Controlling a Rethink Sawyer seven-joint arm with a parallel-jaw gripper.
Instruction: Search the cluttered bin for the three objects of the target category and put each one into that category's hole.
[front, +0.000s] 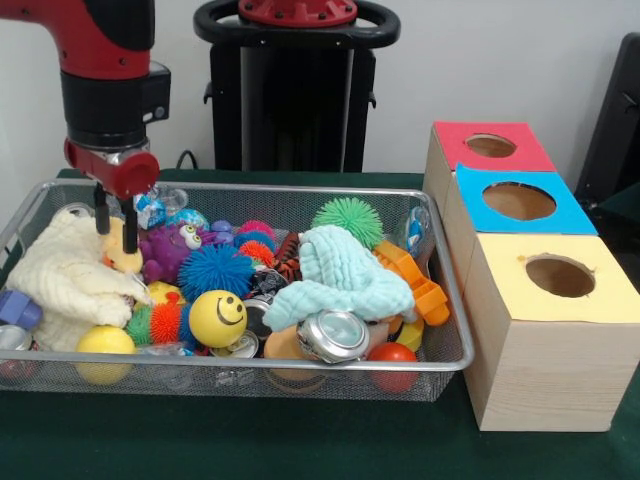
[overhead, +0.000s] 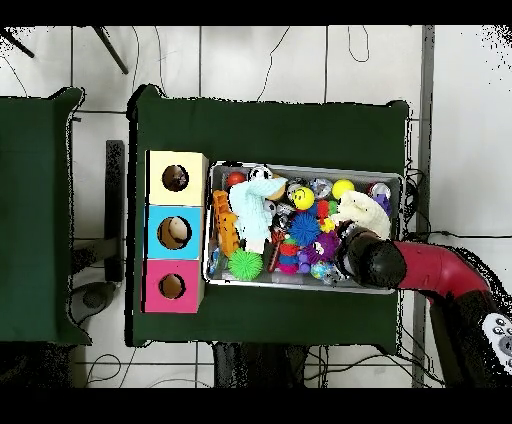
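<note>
The claw (front: 115, 222), its two black fingers spread, hangs over the wire bin's (front: 300, 372) end, tips just above a cream plush toy (front: 65, 275). Three wooden boxes with holes, red (front: 490, 146), blue (front: 518, 201) and yellow (front: 560, 276), stand beside the bin's other end.

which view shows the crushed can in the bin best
The front view. The crushed can lies near the front wall of the wire bin, its silver top facing the camera, just below the pale green cloth. In the overhead view it is only a small silver blob among the toys, hard to pick out.
</note>
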